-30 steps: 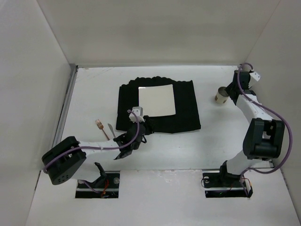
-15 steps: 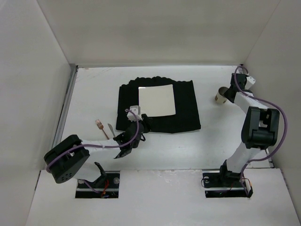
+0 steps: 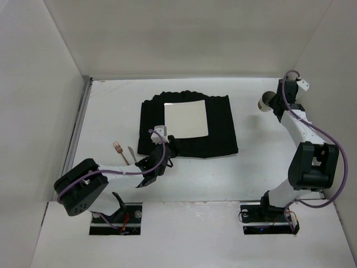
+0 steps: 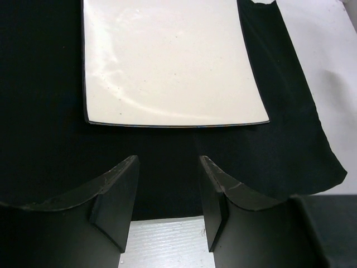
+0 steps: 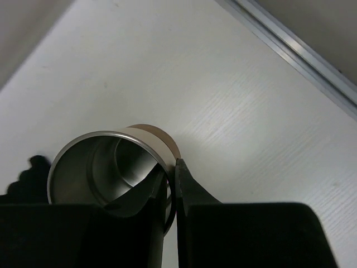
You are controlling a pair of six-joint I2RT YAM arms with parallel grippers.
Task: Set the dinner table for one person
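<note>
Arms are seen bolted side by side at the near edge of the dinner table (image 3: 106,111), a wide matte white surface that fills the scene. Closest to the bases, the left gripper (image 3: 169,149) is held low at the near left corner of a black cloth mat (image 3: 220,134), its jaws spread with nothing between them. In the left wrist view its dark fingers (image 4: 120,190) are framed over the mat's near hem, and a strip of white tabletop is visible between them.

Left of that gripper, a copper-coloured fork (image 3: 117,148) and a pale second utensil (image 3: 131,153) are laid side by side on the bare table. Both lie off the mat, between it and the left edge.

Farther back, a square white plate (image 3: 186,118) is set flat on the mat, toward its far side and slightly left of its middle. The mat's far hem is rumpled.

Toward the far right corner, a metal cup (image 3: 263,103) is pinched at its rim by the right gripper (image 3: 271,104). In the right wrist view one finger is placed inside the cup's shiny mouth and the other against its outer wall. The cup's base is lifted off the table.
</note>
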